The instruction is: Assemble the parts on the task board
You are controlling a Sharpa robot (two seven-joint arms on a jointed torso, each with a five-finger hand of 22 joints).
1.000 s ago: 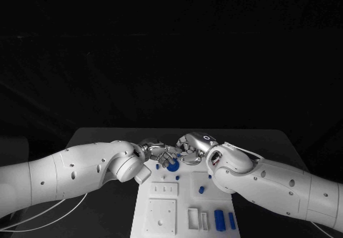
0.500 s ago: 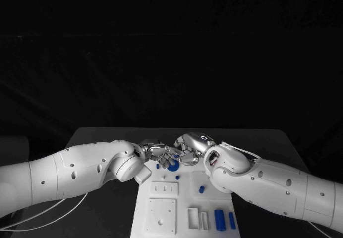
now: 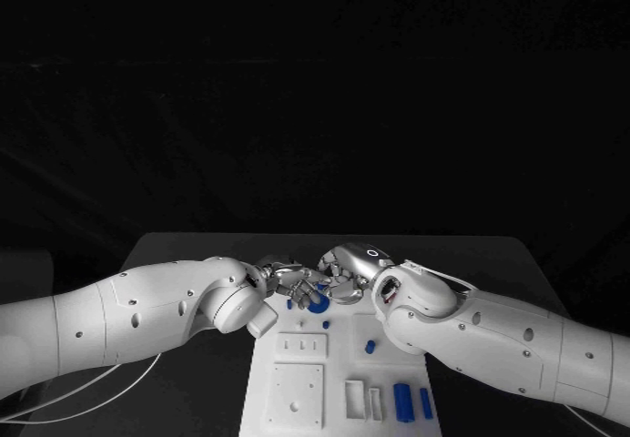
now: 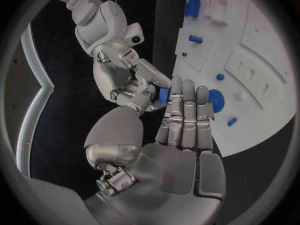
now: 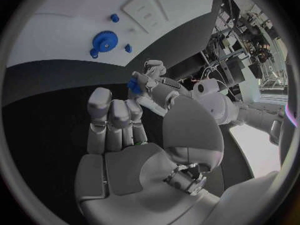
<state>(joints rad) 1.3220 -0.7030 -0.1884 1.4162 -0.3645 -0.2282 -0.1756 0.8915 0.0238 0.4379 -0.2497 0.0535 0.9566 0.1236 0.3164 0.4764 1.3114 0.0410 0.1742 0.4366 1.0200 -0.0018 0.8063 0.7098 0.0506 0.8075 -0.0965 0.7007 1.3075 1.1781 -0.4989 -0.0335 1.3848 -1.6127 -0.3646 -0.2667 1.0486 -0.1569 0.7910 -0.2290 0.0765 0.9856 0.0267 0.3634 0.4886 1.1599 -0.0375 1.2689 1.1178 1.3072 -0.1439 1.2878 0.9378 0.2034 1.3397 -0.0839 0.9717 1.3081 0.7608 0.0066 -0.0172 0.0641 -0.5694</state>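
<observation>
The white task board [image 3: 335,364] lies lengthwise on the black table. At its far end my left hand [image 3: 287,276] and right hand [image 3: 348,269] meet fingertip to fingertip, just above a blue gear [image 3: 318,305] lying on the board. A small blue part [image 4: 162,96] sits between the two sets of fingertips; the right wrist view shows it [image 5: 134,85] against my left hand's fingertips [image 5: 150,80]. Both hands touch it, and I cannot tell which one carries it. The gear [image 4: 215,101] lies just past my left fingers.
On the board, a small blue peg [image 3: 370,346] lies mid-right and two upright blue blocks [image 3: 403,403] stand at the near right. White recessed plates [image 3: 302,346] take up the left half. A white cable [image 3: 79,391] trails over the table at the left.
My right arm has crept slightly toward the left hand. The hands stay together over the gear with the small part between them.
</observation>
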